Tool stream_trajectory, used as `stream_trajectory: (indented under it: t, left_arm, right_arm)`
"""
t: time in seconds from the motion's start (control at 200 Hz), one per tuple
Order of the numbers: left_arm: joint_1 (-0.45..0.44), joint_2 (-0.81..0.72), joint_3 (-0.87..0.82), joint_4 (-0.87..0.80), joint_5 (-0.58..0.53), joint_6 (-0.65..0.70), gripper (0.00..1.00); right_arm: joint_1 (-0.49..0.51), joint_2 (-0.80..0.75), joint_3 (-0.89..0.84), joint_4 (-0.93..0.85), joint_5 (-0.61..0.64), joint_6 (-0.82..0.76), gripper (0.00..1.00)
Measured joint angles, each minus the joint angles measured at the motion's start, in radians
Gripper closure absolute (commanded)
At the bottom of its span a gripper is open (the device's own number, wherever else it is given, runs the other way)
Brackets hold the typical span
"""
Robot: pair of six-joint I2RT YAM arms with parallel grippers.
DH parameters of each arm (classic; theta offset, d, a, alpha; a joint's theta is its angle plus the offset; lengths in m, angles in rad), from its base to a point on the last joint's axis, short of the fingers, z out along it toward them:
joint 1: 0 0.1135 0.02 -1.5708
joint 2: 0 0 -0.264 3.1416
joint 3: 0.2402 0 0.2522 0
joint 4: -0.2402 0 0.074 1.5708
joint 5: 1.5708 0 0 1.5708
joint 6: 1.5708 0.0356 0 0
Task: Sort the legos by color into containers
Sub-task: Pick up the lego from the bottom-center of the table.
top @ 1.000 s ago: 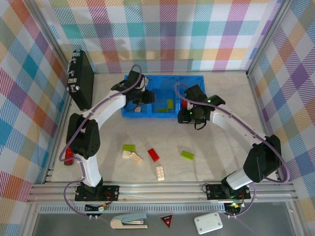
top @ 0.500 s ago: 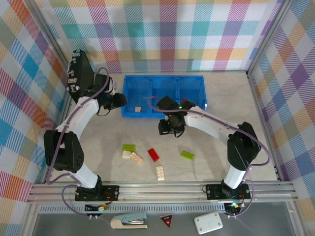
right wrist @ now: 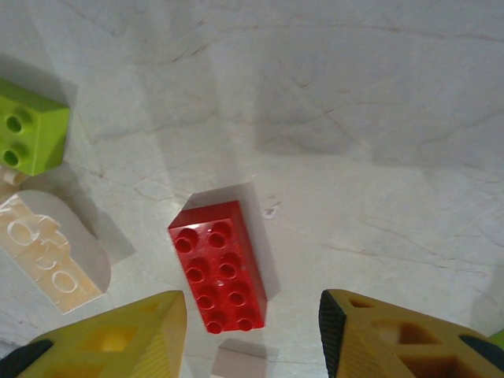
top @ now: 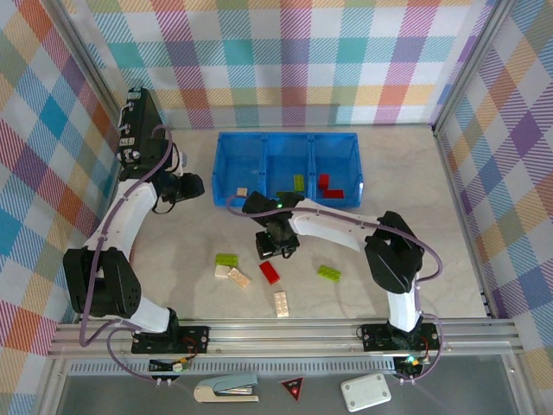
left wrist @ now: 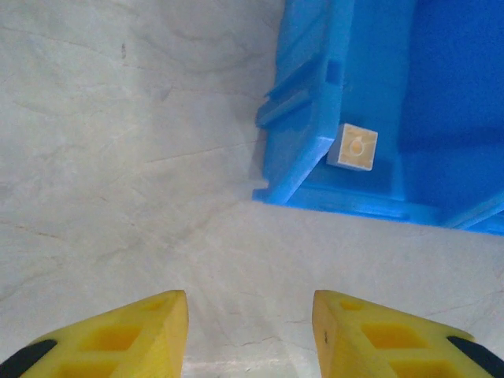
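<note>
The blue tray (top: pixel 226 164) holds a cream lego (top: pixel 243 192) in its left compartment, a green lego (top: pixel 298 182) in the middle one and red lego (top: pixel 327 184) in the right one. On the table lie a red lego (top: pixel 270 272), two green legos (top: pixel 227 258) (top: pixel 328 272) and cream legos (top: pixel 239 278) (top: pixel 282 303). My right gripper (top: pixel 275 248) (right wrist: pixel 252 327) hangs open just over the red lego (right wrist: pixel 218 264), which lies below its fingers, untouched. My left gripper (top: pixel 193 187) (left wrist: pixel 250 319) is open and empty left of the tray corner (left wrist: pixel 295 157), facing the cream lego (left wrist: pixel 353 147).
A black case (top: pixel 143 138) leans against the left wall. A stapler (top: pixel 226 389), a red triangle sign (top: pixel 292 389) and a white box (top: pixel 365 393) sit on the front ledge. In the right wrist view a green lego (right wrist: pixel 27 130) and a cream lego (right wrist: pixel 51 252) lie left of the red one.
My right arm has swung from the tray's right side down and left to above the red lego. My left arm has drawn back left out of the tray.
</note>
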State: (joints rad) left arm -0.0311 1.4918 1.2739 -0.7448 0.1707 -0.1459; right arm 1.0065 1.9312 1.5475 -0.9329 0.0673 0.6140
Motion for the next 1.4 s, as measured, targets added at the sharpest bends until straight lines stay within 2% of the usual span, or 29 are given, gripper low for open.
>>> stream_trajectory:
  t: [0.28, 0.76, 1.4]
  left_arm:
    - [0.021, -0.011, -0.084, 0.023, -0.025, 0.029, 0.52]
    - [0.049, -0.016, -0.087, 0.041, -0.031, 0.031, 0.52]
    - [0.066, -0.027, -0.09, 0.042, -0.032, 0.032, 0.52]
  right_arm:
    - [0.055, 0.104, 0.092, -0.058, 0.03, -0.001, 0.5]
    - [0.074, 0.187, 0.117, -0.082, 0.029, -0.001, 0.5]
    - [0.08, 0.203, 0.101, -0.069, 0.018, 0.0, 0.56]
